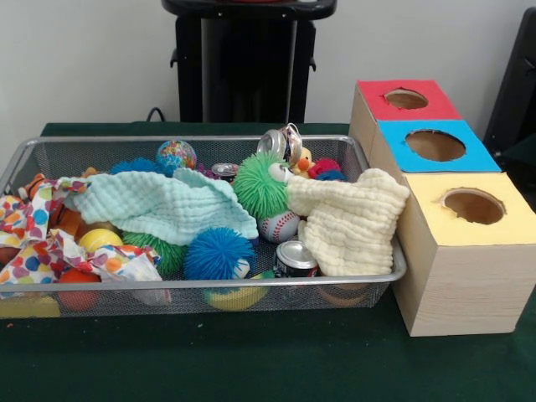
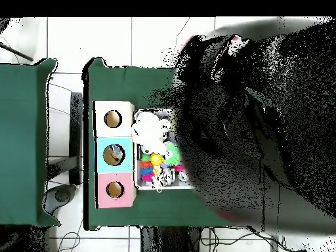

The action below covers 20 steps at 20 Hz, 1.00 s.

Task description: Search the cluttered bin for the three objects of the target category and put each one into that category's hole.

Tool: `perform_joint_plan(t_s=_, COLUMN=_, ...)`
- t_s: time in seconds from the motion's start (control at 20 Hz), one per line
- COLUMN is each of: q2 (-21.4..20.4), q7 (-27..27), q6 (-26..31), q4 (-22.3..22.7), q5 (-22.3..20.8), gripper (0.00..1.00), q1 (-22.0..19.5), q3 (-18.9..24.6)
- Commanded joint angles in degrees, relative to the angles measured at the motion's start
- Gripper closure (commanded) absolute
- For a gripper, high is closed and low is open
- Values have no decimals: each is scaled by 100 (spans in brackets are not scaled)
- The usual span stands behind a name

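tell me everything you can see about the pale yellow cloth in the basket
The yellow cloth is a soft, crinkle-textured fabric, cream coloured and rumpled. It lies at the bin's end beside the boxes, draped over the toys with one corner hanging over the rim. It touches the green spiky ball and the baseball, and partly covers a can.

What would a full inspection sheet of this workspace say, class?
Surface: green table.
Job's things: bin full; no bottles seen, perhaps under the cloths; three holed boxes beside it.
Clutter: mint cloth, cream cloth, spiky balls, cans, baseball.
Gripper: nothing seen.
Cables: black cable behind the table.
Surroundings: pedestal, white wall.
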Motion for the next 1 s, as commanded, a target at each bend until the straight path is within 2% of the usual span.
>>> perform_joint_plan(t_s=0.05, q2=70, q7=-2043, q6=665, q4=248, q5=109, gripper=100, q1=-328, q3=375)
perform_joint_plan(t_s=0.7, q2=261, q7=-2679, q6=899, q4=-71, q5=105, gripper=100, q1=-965, q3=639)
perform_joint_plan(t_s=1.0, q2=369, q7=-2818, q6=1004, q4=-232, q5=60, gripper=100, q1=-1136, q3=751)
